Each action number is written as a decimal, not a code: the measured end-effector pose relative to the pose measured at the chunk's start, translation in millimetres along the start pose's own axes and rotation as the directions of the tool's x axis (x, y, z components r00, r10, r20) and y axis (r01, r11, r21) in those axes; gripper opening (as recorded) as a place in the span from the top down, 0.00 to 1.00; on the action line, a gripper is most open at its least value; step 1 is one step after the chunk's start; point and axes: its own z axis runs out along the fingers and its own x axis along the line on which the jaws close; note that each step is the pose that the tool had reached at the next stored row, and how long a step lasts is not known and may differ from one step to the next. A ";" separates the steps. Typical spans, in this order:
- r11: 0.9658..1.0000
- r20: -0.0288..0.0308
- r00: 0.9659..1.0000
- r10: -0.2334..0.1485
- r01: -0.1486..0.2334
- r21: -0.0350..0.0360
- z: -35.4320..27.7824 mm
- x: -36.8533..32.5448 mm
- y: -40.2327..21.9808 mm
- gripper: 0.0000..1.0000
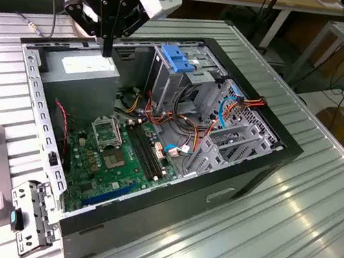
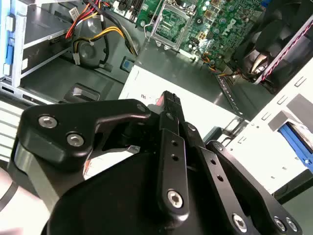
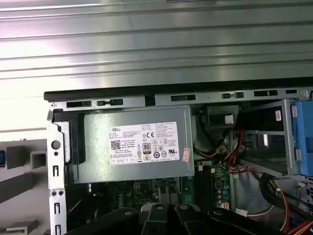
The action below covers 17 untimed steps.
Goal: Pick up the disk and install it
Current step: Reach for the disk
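So the arm's black two-fingered hand [image 1: 107, 52] is hanging straight down over the big grey power-supply box with the white label [image 1: 80, 65], at the back corner of the open black tower case [image 1: 259, 116] lying on its side on the ribbed aluminium counter [image 1: 285, 239]. In the exterior view the fingers come together into one thin stem. In the second wrist view the hand [image 2: 168, 98] looks the same, pinched fully closed with nothing between the tips, which sit just above the label. The flat silver disk in its blue plastic carrier [image 2: 295, 143] is the tricky bit. The only likely sign of it is a strip of blue frame with a greyish face at the edge of the second wrist view. It sits past the case's perforated metal wall [image 2: 226, 89] among pale grey blocks, outside the case and apart from the hand, but I honestly can't be sure that's it. Inside the case there's the green motherboard [image 1: 116, 153], plus a blue plastic clip [image 1: 177, 58] on top of the grey metal drive cage [image 1: 185, 88]. The first wrist view looks right down on the power-supply box [image 3: 134, 144].
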 end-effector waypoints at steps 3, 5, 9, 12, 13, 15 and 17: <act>1.000 0.000 1.000 0.000 0.000 0.000 0.0 0.0 0.0 0.89; 1.000 0.000 1.000 0.000 0.000 0.000 0.0 0.1 0.0 0.89; 1.000 0.000 1.000 0.000 0.000 0.000 0.0 1.1 -0.1 0.89; 1.000 0.000 1.000 0.000 0.000 0.000 0.0 1.7 -0.1 0.89; 1.000 0.000 1.000 0.000 0.000 0.000 -0.1 1.9 -0.2 0.89; 1.000 0.000 1.000 0.000 0.000 0.000 -0.1 2.2 -0.2 0.89; 1.000 0.000 1.000 0.000 0.000 0.000 -0.1 2.5 -0.2 0.89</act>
